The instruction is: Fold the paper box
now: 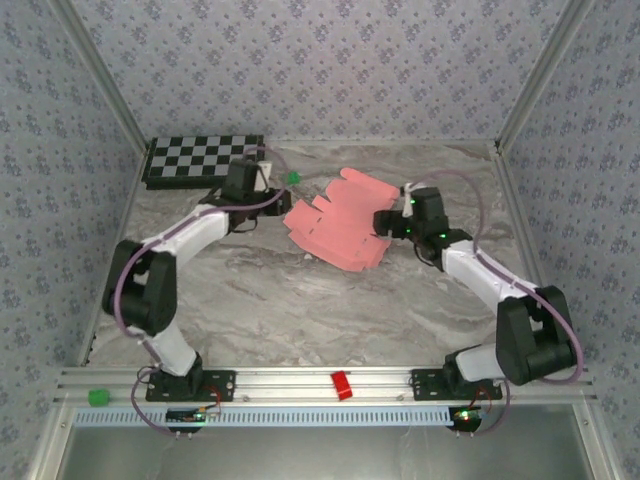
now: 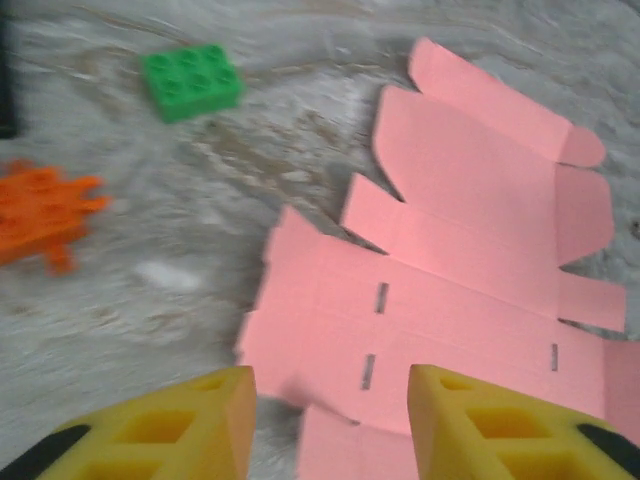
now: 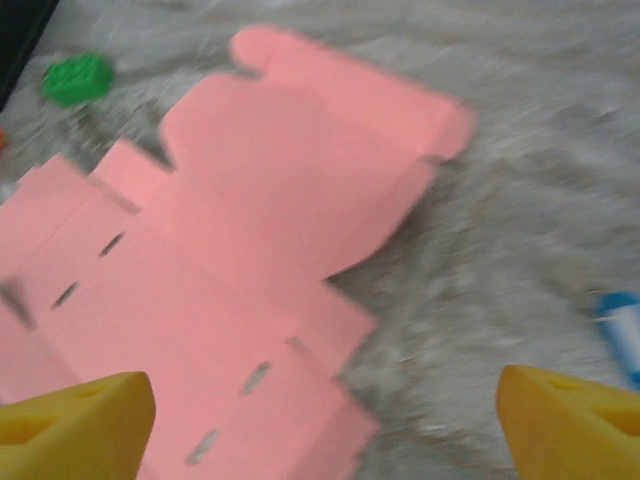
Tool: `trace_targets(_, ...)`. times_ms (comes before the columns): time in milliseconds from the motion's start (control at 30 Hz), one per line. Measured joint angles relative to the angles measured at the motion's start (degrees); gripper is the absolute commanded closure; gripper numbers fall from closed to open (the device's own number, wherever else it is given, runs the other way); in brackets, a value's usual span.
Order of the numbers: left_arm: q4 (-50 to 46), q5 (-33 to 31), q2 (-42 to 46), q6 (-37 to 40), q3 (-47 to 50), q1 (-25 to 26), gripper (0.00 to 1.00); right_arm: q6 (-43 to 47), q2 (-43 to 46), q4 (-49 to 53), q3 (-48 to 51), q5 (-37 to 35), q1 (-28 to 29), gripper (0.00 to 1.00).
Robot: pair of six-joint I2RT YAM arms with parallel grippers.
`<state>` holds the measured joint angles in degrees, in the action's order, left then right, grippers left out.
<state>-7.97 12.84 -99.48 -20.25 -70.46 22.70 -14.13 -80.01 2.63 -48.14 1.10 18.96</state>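
At the left, an orange piece [image 2: 40,215] and a green brick [image 2: 192,80] are seen on the marble table [image 1: 300,300]. The left gripper [image 2: 330,385] is held over the near-left edge of the paper box [image 1: 335,225], jaws partly apart and nothing clamped. The box is spread flat between the arms toward the table's far side, with no flap raised, so all folding is judged outstanding. The right gripper [image 3: 325,385] is held wide apart over its right side.

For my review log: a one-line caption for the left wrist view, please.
Left hand hovers open over the flat pink box; green block and orange piece lie left of it.
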Motion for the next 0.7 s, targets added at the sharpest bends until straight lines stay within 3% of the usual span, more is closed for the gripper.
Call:
trace_targets(67,-0.9,1.6,-4.2,-0.5,-3.7,1.3,0.83,-0.3,-2.4,0.7,-1.1,0.9,2.4,0.3)
trace_targets(167,-3.4,3.8,-10.4,-0.5,-9.6,2.6,0.98,-2.1,-6.5,1.6,-2.4,2.2,4.9,0.53)
trace_targets(300,-5.6,5.9,-17.8,-0.6,-16.0,3.2,1.0,-4.2,-11.7,1.8,-3.6,4.3,7.0,0.77)
trace_targets(433,-7.6,6.9,-22.4,-0.6,-19.4,3.2,1.0,-6.2,-15.6,1.6,-4.3,4.5,8.3,0.87)
trace_targets(700,-11.1,6.9,-26.1,-0.6,-20.4,3.4,1.0,-9.2,-20.2,1.5,-4.7,4.2,8.4,0.91)
